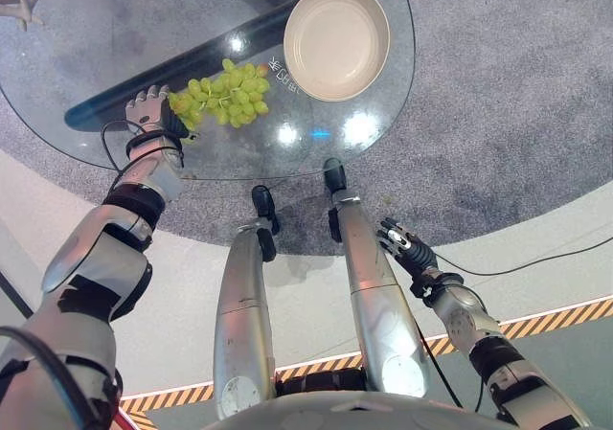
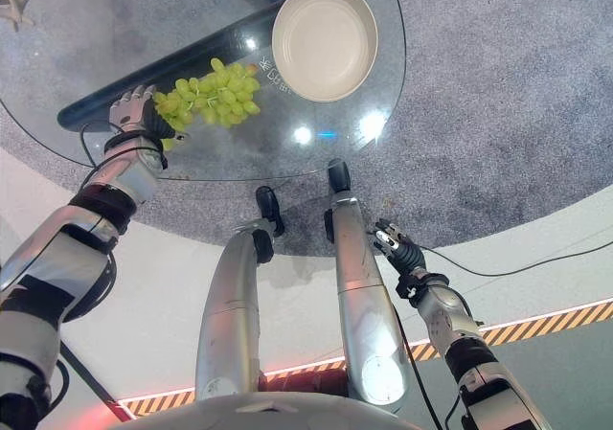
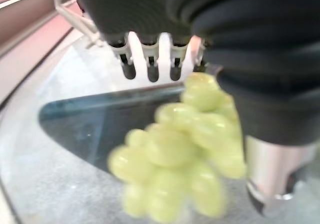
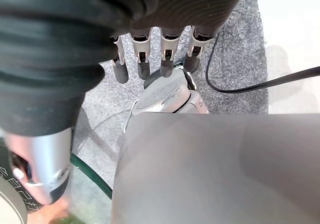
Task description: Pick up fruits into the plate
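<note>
At the near-left end of the grapes [image 1: 227, 93], the left hand [image 1: 149, 110] moves just over the glass table [image 1: 86, 37], touching the bunch. Its wrist view shows the fingers [image 3: 151, 67] spread open above the fruit and the thumb [image 3: 270, 174] standing beside it, with the grapes lying between them. The hand is open and does not grip the bunch.

The grapes are green and lie in a loose cluster on the glass, stretching away from the left hand toward the plate [image 1: 336, 40]. Their far-right end comes near the plate's rim but stays apart from it. No fruit lies in the plate, which is round, cream-coloured and shallow and sits beyond the grapes to their right, on the same table. A long dark bar [image 1: 115, 95] shows through the glass beneath the grapes, running from behind the left hand toward the plate.

Well apart from the grapes, off the table's near edge and low on the robot's right, the right hand [image 1: 402, 243] hangs above the grey carpet [image 1: 508, 114]. Its fingers [image 4: 170, 59] are loosely bent and hold nothing. On the pale floor nearer than the carpet runs a yellow-and-black striped line [image 1: 556, 317].
</note>
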You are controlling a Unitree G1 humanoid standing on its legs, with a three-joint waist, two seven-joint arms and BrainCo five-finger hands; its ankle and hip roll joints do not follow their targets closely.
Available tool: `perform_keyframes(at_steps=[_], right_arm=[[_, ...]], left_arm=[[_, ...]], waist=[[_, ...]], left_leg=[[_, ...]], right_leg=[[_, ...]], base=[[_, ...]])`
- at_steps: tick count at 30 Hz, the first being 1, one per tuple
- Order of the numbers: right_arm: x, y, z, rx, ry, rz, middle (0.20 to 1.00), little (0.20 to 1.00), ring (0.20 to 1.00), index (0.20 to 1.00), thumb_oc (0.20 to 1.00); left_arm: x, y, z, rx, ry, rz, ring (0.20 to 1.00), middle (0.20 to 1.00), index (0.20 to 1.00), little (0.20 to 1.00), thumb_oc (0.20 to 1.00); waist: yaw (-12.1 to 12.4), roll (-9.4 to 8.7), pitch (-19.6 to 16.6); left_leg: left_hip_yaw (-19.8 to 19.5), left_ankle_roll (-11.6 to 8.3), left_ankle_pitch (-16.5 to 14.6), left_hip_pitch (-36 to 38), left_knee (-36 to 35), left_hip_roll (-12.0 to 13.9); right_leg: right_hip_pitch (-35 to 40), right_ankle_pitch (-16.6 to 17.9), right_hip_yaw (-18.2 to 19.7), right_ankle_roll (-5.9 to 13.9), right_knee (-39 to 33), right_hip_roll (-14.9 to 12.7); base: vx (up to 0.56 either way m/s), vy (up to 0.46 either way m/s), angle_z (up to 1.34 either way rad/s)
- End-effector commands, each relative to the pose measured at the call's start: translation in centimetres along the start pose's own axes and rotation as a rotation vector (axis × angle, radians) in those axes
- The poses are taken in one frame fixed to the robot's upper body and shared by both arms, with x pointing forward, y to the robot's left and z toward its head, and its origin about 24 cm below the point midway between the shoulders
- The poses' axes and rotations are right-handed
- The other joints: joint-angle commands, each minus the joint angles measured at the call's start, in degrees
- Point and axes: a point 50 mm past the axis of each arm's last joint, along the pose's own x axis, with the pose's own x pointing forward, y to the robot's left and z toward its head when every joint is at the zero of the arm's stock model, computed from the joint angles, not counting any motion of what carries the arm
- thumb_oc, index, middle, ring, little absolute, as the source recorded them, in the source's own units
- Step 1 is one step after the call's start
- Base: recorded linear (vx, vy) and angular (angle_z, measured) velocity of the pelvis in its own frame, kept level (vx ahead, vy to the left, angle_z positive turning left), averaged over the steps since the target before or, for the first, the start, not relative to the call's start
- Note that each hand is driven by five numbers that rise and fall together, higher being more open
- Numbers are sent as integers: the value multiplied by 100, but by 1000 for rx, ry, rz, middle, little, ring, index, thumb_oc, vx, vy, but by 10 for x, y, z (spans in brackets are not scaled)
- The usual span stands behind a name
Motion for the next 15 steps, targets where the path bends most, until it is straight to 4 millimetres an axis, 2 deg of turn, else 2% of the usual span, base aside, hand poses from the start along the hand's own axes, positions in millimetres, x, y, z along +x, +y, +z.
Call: perform_keyframes(at_steps=[1,4,5,6,15], right_arm=[[-16,11,-23,83,16,47,1000,1000,1000,1000,1000],[-15,13,-22,88,9,51,1000,1000,1000,1000,1000],[-14,14,-21,87,4,56,1000,1000,1000,1000,1000],[-14,15,-20,89,2,58,1000,1000,1000,1000,1000],[-13,17,-17,90,-10,70,1000,1000,1000,1000,1000]], left_arm=[[2,7,-50,94,141,22,1000,1000,1000,1000,1000],[2,5,-47,72,127,14,1000,1000,1000,1000,1000],[2,4,-43,62,120,-3,944,944,944,944,944],[2,2,-40,58,107,-14,200,200,200,200,200],[5,5,-22,34,45,-18,200,200,200,200,200]], waist=[[65,-207,-303],[61,-215,-303],[54,-223,-303],[46,-230,-303],[-24,-270,-303]], left_leg=[[350,322,-31,-205,-36,-519],[358,345,-36,-243,-35,-521],[362,351,-36,-266,-42,-523],[367,349,-35,-273,-49,-525],[418,375,-31,-230,-161,-535]], right_leg=[[2,25,-489,-4,176,92],[-60,39,-477,0,198,100],[-91,48,-471,2,196,102],[-99,58,-468,4,180,105],[-111,123,-433,26,62,136]], base=[[-2,42,2],[-4,27,0],[-12,35,-1],[-11,30,-2],[0,0,0]])
